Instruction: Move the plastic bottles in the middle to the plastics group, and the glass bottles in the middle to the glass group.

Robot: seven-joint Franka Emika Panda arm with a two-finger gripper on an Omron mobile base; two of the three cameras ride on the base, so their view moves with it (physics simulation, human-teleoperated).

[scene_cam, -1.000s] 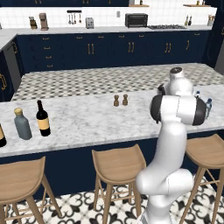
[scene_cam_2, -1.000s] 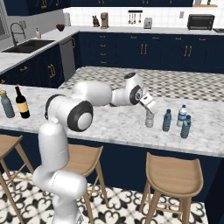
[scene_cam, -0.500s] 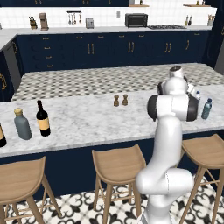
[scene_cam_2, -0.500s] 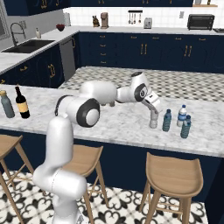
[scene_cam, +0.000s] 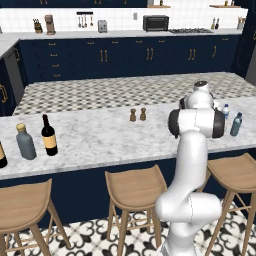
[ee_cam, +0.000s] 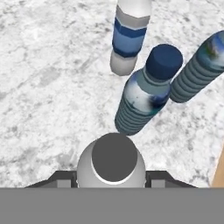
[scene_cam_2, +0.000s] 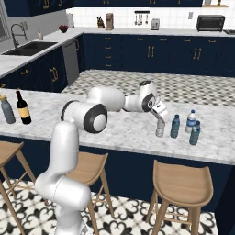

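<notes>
My gripper (scene_cam_2: 159, 123) is shut on the clear greyish plastic bottle (scene_cam_2: 159, 131), which is upright at the right end of the marble counter. In the hand view its cap (ee_cam: 113, 158) sits between my fingertips (ee_cam: 161, 176). Just past it stand a teal bottle with a dark cap (ee_cam: 146, 94), a clear blue-labelled bottle (ee_cam: 129, 37) and another teal bottle (ee_cam: 201, 65). These are the plastics group (scene_cam_2: 191, 123). Far left, the black wine bottle (scene_cam: 49, 136) stands beside the squat grey tan-capped bottle (scene_cam: 25, 142) and a dark bottle (scene_cam: 1, 156).
Two small brown shakers (scene_cam: 138, 114) stand mid-counter. Wooden stools (scene_cam_2: 181, 183) line the near side of the counter (scene_cam_2: 114, 131). Its front edge runs close below the plastic bottles. A sink (scene_cam_2: 27, 47) lies on the far left worktop.
My gripper has carried the greyish bottle a little to the right and down, closer to the teal bottle. The other bottles stay where they were.
</notes>
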